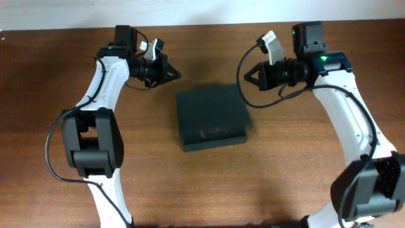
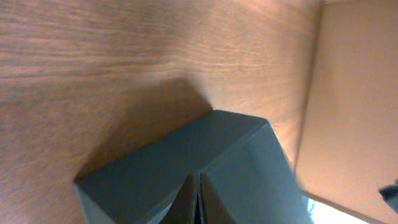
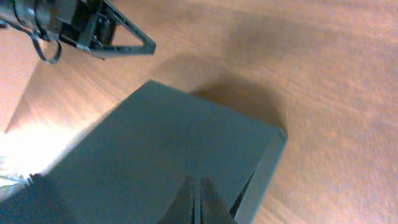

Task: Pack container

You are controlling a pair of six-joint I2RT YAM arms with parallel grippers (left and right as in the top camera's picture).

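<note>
The container [image 1: 211, 116] is a dark green-black box lying flat in the middle of the wooden table with its flap lid not yet fully down. It also shows in the left wrist view [image 2: 205, 168] and in the right wrist view [image 3: 155, 149]. My left gripper [image 1: 178, 75] is shut and empty, held above the table just left of the box's far left corner; its fingers [image 2: 198, 199] are pressed together. My right gripper [image 1: 246, 75] is shut and empty, just right of the box's far right corner; its fingers [image 3: 195, 202] are together.
The wooden table [image 1: 285, 164] runs under both arms. A pale wall or floor strip [image 1: 202, 12] lies beyond the table's far edge. The left arm [image 3: 93, 31] shows beside the box in the right wrist view.
</note>
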